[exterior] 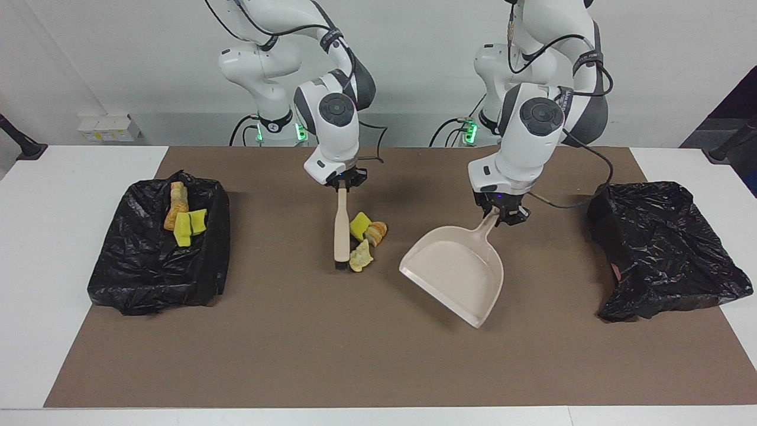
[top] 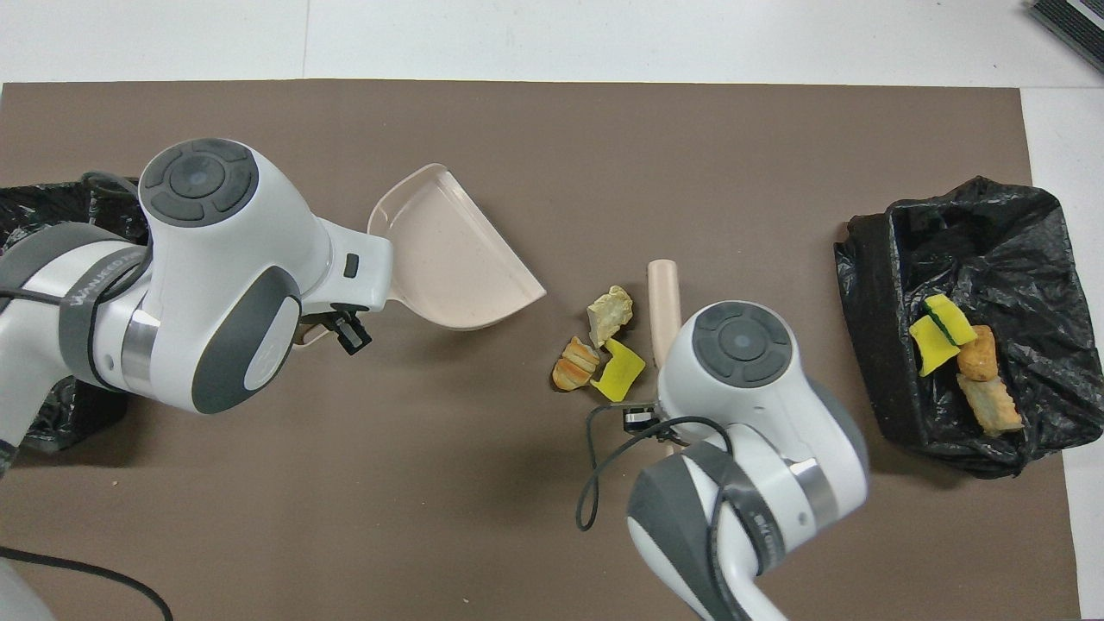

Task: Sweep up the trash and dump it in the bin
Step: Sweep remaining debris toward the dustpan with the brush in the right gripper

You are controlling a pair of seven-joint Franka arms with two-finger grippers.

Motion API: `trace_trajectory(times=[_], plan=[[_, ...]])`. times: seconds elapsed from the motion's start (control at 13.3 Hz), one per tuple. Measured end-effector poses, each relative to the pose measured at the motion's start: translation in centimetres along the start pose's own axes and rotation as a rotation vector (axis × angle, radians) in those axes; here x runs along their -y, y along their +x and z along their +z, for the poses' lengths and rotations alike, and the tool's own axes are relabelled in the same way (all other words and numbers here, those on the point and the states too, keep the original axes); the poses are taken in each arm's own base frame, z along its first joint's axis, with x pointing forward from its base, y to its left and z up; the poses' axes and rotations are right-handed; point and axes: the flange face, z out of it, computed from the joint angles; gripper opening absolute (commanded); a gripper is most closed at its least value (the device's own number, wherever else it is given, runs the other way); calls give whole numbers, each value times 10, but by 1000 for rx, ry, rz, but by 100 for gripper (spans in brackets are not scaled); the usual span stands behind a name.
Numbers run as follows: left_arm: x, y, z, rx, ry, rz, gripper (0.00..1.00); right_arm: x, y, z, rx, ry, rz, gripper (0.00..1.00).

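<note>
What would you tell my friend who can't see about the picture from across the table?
The right gripper holds a brush against three bits of trash on a brown mat, while the left gripper tilts a dustpan toward them. A black bin at the right arm's end already holds more trash.
</note>
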Motion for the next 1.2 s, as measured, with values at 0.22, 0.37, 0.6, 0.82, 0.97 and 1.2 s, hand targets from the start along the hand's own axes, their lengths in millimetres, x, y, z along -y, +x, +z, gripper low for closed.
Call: trace_trajectory(times=[0.22, 0.37, 0.6, 0.82, 0.97, 1.2], plan=[[-9, -3, 10, 33, -1, 218, 0, -34, -14, 4, 10, -102, 10, 0], [-32, 9, 25, 73, 18, 299, 0, -29, -23, 37, 22, -131, -20, 0], [-67, 27, 58, 109, 60, 393, 0, 7, -34, 80, 46, -157, -95, 0], [-67, 23, 74, 115, 80, 408, 0, 51, -48, 100, 49, -147, -127, 0], [-68, 23, 78, 110, 87, 412, 0, 77, -56, 91, 68, -74, -129, 0], [-68, 20, 86, 101, 100, 412, 0, 125, -69, 63, 83, 69, -128, 0]])
